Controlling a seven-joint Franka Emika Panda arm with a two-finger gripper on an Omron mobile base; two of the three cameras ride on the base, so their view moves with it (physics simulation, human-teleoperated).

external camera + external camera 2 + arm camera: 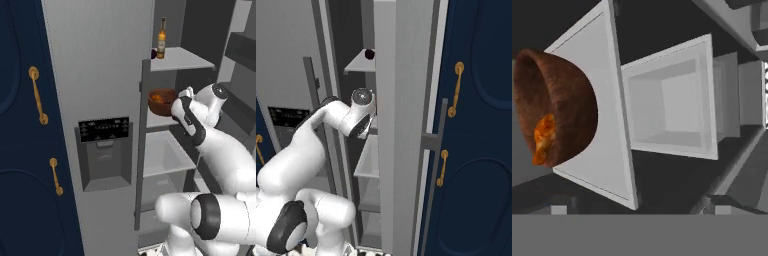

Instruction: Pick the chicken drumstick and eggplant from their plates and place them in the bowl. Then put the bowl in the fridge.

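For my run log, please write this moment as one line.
stage: bowl placed | bowl: on fridge middle shelf, drumstick inside | gripper: open, beside bowl, holding nothing | fridge door: open

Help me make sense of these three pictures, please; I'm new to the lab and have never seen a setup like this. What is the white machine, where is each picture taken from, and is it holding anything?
This is a computer-rendered kitchen. The white machine is a robot arm on a base that can drive. Two pictures come from cameras on that base, behind the arm on its left and right. The third comes from a camera on its hand, so it looks tilted.

The arm reaches into an open grey fridge. A reddish-brown bowl sits on a middle shelf, with an orange drumstick inside it. I cannot make out the eggplant in it. A bottle stands on the shelf above, beside a small dark round thing I cannot identify.

The gripper is next to the bowl, open, and holds nothing.
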